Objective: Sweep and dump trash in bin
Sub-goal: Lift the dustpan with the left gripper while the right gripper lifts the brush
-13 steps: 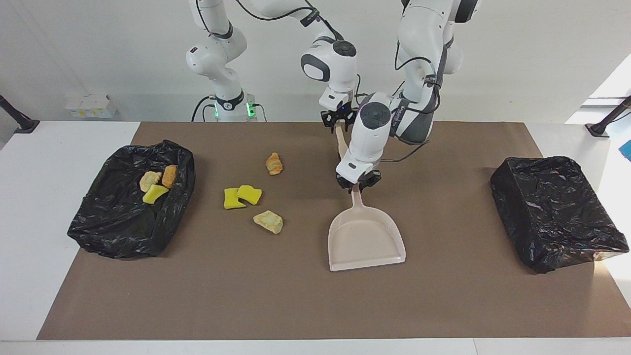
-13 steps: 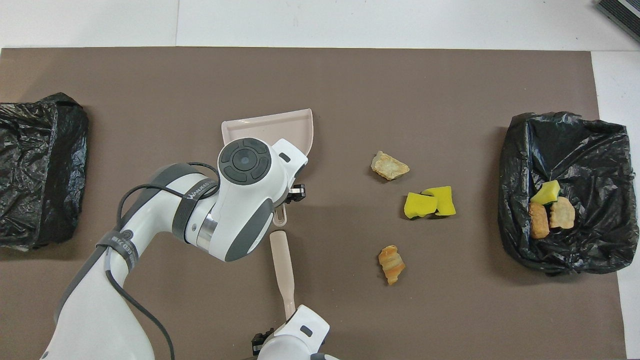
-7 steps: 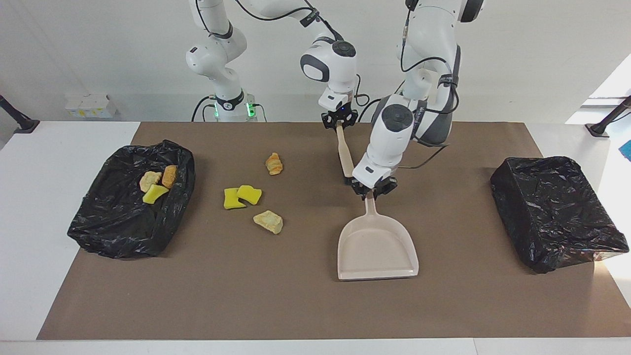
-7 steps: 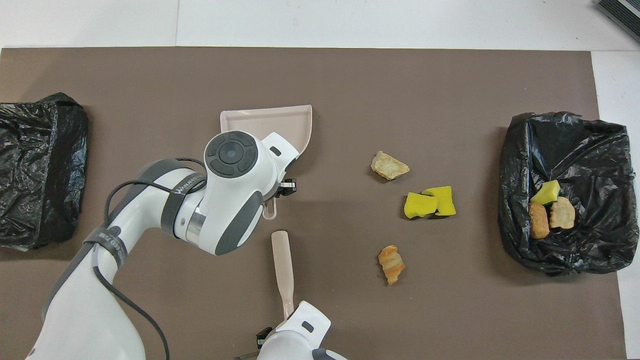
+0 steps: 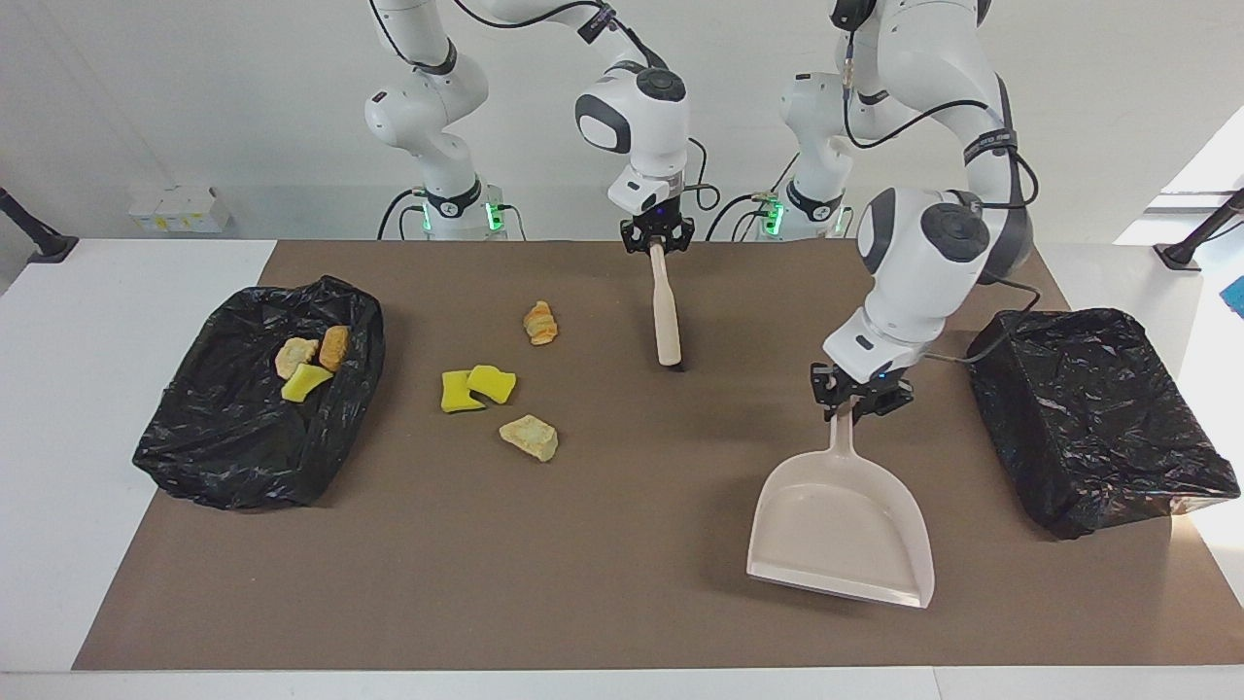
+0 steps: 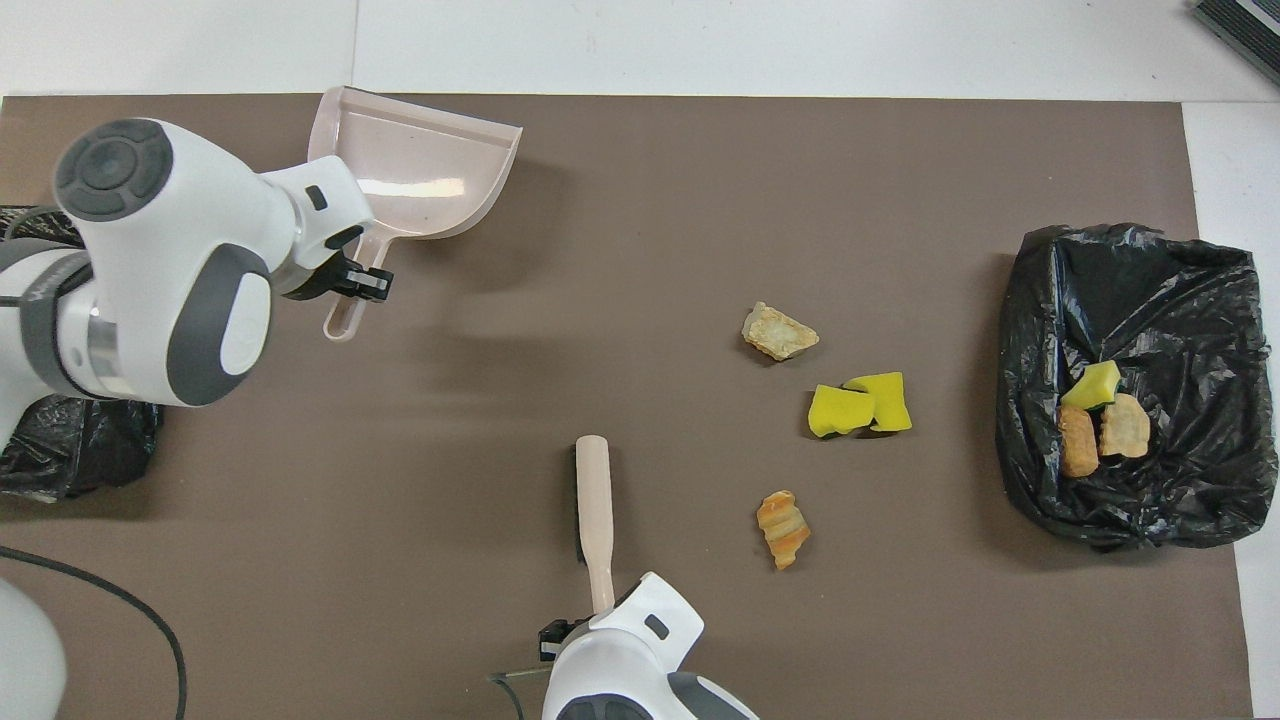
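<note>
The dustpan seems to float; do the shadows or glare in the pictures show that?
In the facing view the dustpan throws a soft shadow on the brown mat under its tilted lip, so it looks lifted; in the overhead view its shadow falls well apart from it, and a pale glare streak crosses its scoop.

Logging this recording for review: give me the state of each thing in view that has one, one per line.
Left hand: shut on the dustpan handle.
Dustpan: empty, raised and tilted over the mat.
Right hand: shut on the brush handle.
Brush: held, hanging down toward the mat.
Bin with trash: open, three pieces inside.
Other bin: nothing seen in it.
Loose trash: four pieces lying unswept on the mat.
</note>
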Robot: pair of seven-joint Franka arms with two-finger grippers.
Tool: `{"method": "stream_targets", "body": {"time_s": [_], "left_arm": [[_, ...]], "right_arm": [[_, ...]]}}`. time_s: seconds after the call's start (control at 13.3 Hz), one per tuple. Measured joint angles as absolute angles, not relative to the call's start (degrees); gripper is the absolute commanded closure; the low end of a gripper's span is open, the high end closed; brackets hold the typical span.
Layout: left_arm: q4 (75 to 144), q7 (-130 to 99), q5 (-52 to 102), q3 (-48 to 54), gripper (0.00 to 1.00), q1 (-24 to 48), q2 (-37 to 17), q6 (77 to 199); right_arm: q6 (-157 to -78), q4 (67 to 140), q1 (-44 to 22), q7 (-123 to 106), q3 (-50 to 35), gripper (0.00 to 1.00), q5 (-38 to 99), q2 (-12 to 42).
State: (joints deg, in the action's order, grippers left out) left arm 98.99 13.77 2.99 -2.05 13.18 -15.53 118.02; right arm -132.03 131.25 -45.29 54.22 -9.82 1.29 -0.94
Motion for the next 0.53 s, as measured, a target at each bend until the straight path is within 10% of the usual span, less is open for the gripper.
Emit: {"method": "stream_targets", "body": {"time_s": [0.53], "left_arm": [[98.73, 45.92, 1.95, -2.04, 1.0, 5.53, -15.22, 111.18]], "right_arm": [[-138.03, 131.43, -46.87, 53.38, -10.06, 0.94, 1.29, 3.65]]}}
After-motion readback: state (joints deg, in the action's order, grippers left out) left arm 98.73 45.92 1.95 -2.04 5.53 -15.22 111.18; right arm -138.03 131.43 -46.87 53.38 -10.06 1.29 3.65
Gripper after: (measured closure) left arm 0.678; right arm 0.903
